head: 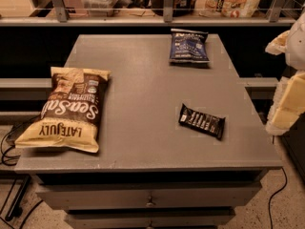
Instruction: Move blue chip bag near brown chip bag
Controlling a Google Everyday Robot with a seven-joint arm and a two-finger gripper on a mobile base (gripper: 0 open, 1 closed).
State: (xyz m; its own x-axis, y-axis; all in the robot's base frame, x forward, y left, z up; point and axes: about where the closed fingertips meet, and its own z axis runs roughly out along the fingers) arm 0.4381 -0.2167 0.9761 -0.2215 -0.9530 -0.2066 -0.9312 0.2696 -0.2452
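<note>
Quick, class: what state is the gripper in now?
Gripper: at the right edge, beside the table; open.
Blue chip bag lies on the table.

The hand at the right edge is cut off
</note>
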